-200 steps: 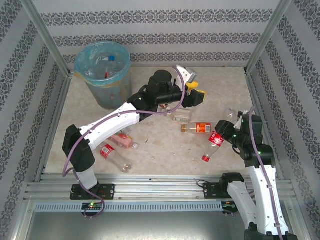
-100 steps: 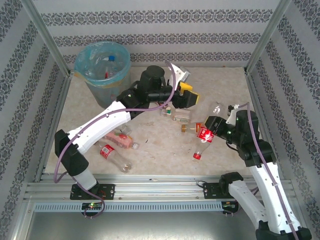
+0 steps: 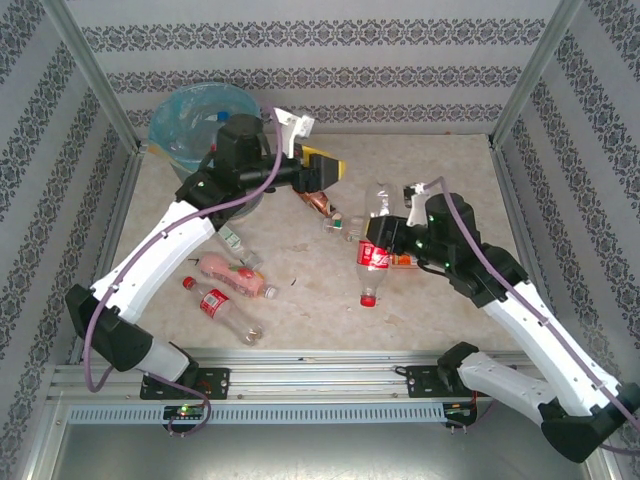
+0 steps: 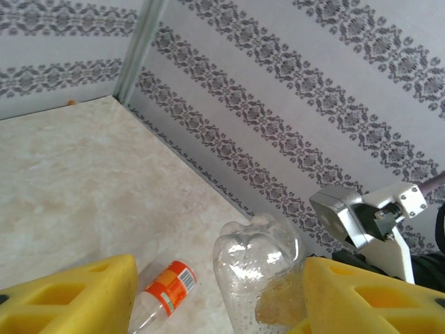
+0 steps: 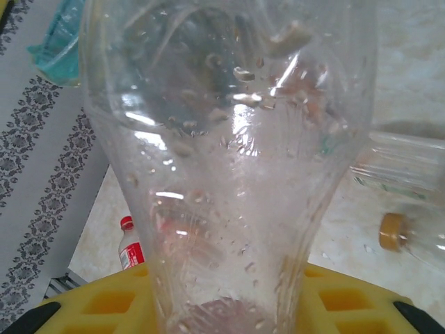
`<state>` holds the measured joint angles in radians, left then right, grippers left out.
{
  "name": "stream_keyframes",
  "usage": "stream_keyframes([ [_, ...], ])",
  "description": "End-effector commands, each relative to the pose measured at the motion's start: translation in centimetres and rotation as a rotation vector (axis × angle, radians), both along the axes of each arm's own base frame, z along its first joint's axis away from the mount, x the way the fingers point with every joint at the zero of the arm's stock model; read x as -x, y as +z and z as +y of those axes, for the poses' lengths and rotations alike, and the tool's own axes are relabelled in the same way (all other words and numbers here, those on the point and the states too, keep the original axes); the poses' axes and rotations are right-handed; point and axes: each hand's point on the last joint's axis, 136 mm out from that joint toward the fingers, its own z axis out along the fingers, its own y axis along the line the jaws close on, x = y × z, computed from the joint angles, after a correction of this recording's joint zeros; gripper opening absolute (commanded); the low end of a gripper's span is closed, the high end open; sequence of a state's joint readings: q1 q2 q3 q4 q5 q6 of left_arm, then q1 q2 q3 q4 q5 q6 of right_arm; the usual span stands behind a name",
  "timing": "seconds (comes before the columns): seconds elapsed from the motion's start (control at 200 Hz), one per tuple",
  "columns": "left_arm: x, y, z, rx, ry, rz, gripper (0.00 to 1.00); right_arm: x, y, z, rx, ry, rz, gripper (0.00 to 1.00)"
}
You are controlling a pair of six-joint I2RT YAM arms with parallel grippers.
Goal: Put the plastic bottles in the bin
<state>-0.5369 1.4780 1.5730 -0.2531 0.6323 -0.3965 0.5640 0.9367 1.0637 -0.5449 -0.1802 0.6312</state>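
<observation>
At mid-table, our right gripper [image 3: 380,248] pinches a red-labelled bottle [image 3: 369,278], cap down. Bare tabletop [image 3: 320,300] lies leftward toward the bin [image 3: 163,130] at the back-left corner. Whether our left gripper [image 3: 322,172] grips its clear bottle [image 4: 257,271], we cannot tell.

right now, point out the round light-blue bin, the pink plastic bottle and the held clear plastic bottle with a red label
round light-blue bin [image 3: 162,128]: top external view, left rim
pink plastic bottle [image 3: 228,270]: top external view, mid-body
clear plastic bottle with red label [image 3: 373,256]: top external view, on the label
</observation>
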Motion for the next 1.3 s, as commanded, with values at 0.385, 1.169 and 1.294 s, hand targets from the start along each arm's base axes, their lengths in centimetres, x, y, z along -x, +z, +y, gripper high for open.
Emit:
stream_keyframes([
  [0.385, 0.1, 0.2, 5.2, -0.002, 0.080, 0.010, 0.64, -3.7, 2.7, 6.3, -0.004, 0.121, -0.114, 0.35],
  [1.169, 1.6, -0.7, 5.9, -0.026, 0.023, 0.012, 0.67, -1.7, 4.0, 12.9, -0.111, 0.487, -0.324, 0.34],
  [1.294, 0.9, -0.5, 6.7, -0.040, 0.083, -0.020, 0.68, -1.9, 4.1, 13.2, -0.109, 0.492, -0.343, 0.34],
])
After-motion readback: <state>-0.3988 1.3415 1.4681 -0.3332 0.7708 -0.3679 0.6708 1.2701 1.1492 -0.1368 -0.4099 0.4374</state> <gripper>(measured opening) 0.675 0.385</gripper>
